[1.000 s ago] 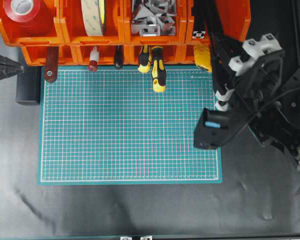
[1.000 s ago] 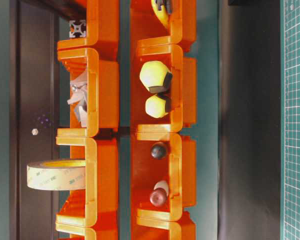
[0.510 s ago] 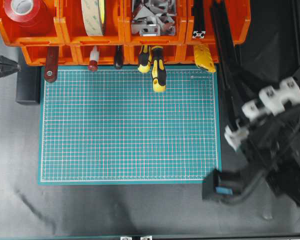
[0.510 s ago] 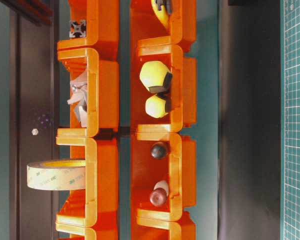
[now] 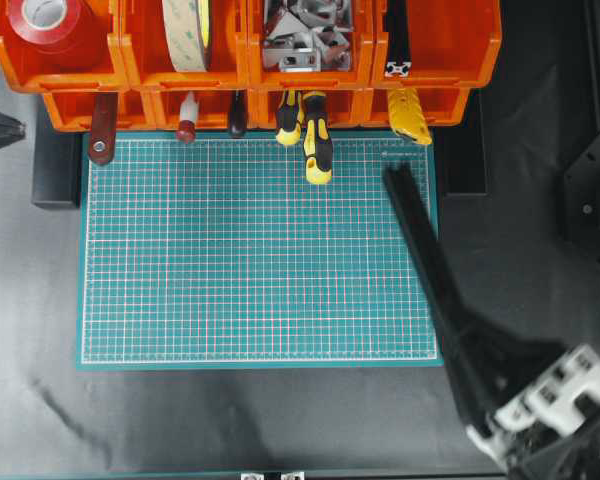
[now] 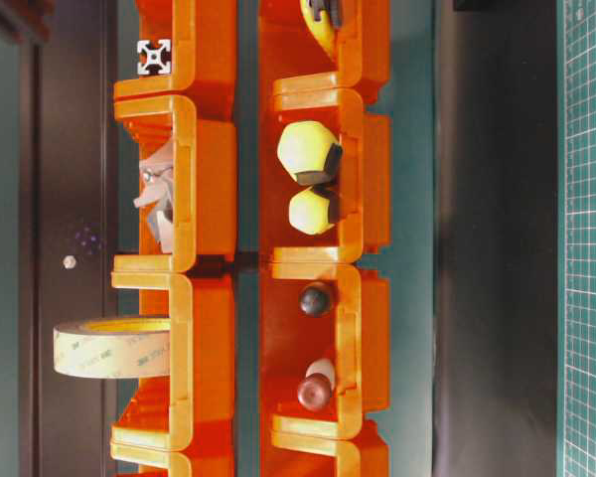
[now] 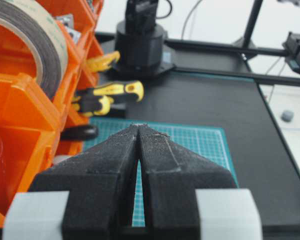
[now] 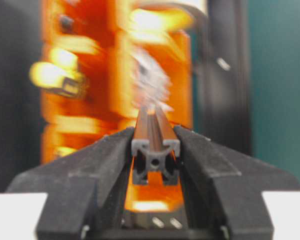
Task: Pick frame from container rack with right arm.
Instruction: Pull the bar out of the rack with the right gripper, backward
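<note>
1. The container rack fills the top of the overhead frame, with one bar still in its top-right bin.
2. The right arm sits bottom right, well clear of the bins.
3. The frame is pinched in the right claw, jaws snug on both sides so it can't twist. Overhead, it slants over the mat's right edge.
4. The left claw is closed and empty.

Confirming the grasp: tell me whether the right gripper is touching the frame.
Touching. In the right wrist view the frame sits clamped in the right gripper, with both fingers pressed against its sides and no gap.
</note>
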Robot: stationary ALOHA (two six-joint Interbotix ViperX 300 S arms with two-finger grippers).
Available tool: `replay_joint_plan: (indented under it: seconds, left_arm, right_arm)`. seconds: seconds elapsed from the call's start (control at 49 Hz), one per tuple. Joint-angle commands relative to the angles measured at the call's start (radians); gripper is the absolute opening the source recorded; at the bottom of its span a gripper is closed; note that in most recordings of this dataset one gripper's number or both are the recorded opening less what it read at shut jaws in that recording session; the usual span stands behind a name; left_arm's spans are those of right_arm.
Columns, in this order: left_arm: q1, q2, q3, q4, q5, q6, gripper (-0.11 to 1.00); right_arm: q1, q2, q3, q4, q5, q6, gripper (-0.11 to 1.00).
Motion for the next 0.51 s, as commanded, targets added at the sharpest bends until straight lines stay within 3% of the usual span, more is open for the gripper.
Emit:
replay_joint_plan:
  seconds: [0.0, 0.184, 0.367, 0.49]
  left_arm:
    - [0.005, -0.005, -0.038, 0.003, 0.009, -0.011, 0.00]
    - [0.008, -0.018, -0.052, 0.003, 0.015, -0.035, 0.00]
    - [0.008, -0.015, -0.058, 0.003, 0.015, -0.060, 0.00]
    - [0.008, -0.009, -0.058, 0.003, 0.015, -0.066, 0.00]
  right_arm:
    - [0.014, -0.003, -0.018, 0.052, -0.069, 0.003, 0.26]
    - [0.011, 0.015, 0.009, 0.109, -0.210, 0.005, 0.26]
    - [-0.023, 0.020, 0.100, 0.167, -0.334, 0.025, 0.26]
    - [-0.072, 0.035, 0.163, 0.172, -0.434, 0.040, 0.26]
